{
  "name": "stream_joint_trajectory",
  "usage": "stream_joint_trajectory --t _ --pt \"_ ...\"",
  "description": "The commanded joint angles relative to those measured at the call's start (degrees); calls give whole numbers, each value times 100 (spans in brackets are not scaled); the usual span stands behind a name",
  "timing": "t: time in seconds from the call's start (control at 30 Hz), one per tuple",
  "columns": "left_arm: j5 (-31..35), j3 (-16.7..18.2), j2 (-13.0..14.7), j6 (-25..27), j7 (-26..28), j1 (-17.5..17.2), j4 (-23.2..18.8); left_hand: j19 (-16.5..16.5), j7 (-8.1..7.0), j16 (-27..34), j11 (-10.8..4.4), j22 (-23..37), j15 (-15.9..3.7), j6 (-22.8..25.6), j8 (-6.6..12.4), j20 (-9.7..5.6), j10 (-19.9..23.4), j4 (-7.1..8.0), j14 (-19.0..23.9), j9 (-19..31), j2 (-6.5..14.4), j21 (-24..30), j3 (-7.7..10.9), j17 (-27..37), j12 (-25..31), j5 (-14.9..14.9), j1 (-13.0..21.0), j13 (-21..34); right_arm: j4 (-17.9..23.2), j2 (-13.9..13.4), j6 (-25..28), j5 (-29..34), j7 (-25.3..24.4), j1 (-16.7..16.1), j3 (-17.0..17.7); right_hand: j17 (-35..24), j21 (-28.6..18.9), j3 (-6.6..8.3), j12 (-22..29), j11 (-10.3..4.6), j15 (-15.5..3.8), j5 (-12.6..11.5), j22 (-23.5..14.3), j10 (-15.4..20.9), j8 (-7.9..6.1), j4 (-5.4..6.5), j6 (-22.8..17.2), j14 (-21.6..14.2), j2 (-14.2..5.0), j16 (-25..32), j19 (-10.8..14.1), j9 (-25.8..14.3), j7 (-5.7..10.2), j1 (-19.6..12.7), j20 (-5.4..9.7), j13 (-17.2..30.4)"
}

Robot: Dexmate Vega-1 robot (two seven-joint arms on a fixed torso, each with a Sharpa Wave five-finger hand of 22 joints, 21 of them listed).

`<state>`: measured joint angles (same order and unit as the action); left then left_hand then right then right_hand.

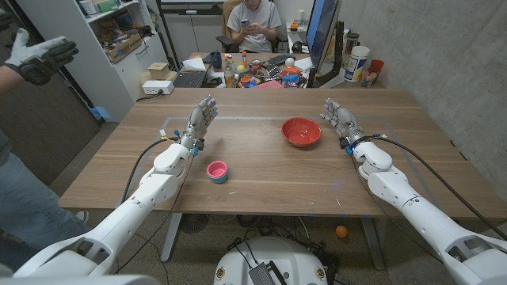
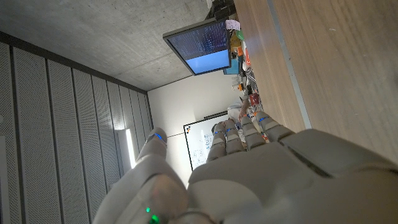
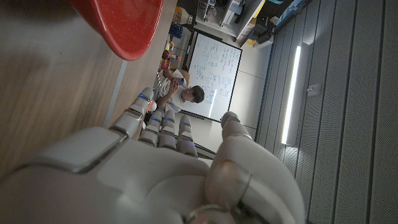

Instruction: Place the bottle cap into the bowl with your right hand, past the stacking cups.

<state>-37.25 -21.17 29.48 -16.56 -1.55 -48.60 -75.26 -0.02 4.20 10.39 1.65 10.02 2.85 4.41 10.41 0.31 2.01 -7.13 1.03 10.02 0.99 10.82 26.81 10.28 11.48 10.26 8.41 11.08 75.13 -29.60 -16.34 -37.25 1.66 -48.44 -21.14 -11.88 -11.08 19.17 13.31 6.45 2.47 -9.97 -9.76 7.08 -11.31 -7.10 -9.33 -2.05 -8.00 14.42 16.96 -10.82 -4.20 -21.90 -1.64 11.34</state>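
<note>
Red round plastic bowl point(image 1: 301, 131) sits just beside right hand point(image 1: 339, 119), fingers spread, empty. Small pink-and-blue cap-like thing point(image 1: 217, 171) near left hand point(image 1: 200, 120), also spread. Risk: long cross-worktop reach w/ right hand knocks bowl.

Both arms reach fwd from the bottom corners over the table. Left hand point(image 1: 201, 119) stands on edge, palm upright, fingers apart & extended, holding nothing. Right hand point(image 1: 339, 119) same: upright, fingers spread, holding nothing. Hands well apart.
</note>
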Motion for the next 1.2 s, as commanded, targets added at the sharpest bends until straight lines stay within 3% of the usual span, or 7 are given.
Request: stream_joint_trajectory --t 0.03,0.57,1.03,1.2 --pt "-1 6 23 60 67 -69 -104 8 13 22 7 25 48 26 29 35 24 -2 -9 21 10 34 32 8 33 34 46 20 85 -60 42 3 -36 -50 23 -9 -32 24 6 7 40 -22 -8 55 -35 -2 -44 2 4 17 46 -7 5 -41 12 12" --pt "5 33 40 -6 89 -129 -228 -2 -5 24 7 25 48 25 28 44 29 -6 -13 20 18 35 30 8 39 32 49 20 156 -87 -15 -23 -92 -121 93 -6 -32 26 0 18 39 -26 -8 93 -37 -19 -74 -44 3 14 67 -7 -8 -68 5 13" --pt "22 21 73 18 91 -166 -267 -18 -23 26 -33 26 42 28 28 54 32 -10 -15 20 23 34 25 8 43 31 51 20 578 -428 136 292 -448 -312 154 17 -2 54 -25 2 39 -38 -7 84 -35 -95 -94 -39 31 -27 10 -7 64 -171 -34 14" --pt "26 8 68 28 86 -166 -259 -40 -42 26 -47 26 29 22 26 132 38 -11 -18 21 24 28 23 8 47 30 51 20 703 -529 181 352 -553 -396 200 21 13 59 -28 -2 45 -39 -7 93 -37 -110 -108 -36 37 -38 -31 -7 81 -196 -45 15"
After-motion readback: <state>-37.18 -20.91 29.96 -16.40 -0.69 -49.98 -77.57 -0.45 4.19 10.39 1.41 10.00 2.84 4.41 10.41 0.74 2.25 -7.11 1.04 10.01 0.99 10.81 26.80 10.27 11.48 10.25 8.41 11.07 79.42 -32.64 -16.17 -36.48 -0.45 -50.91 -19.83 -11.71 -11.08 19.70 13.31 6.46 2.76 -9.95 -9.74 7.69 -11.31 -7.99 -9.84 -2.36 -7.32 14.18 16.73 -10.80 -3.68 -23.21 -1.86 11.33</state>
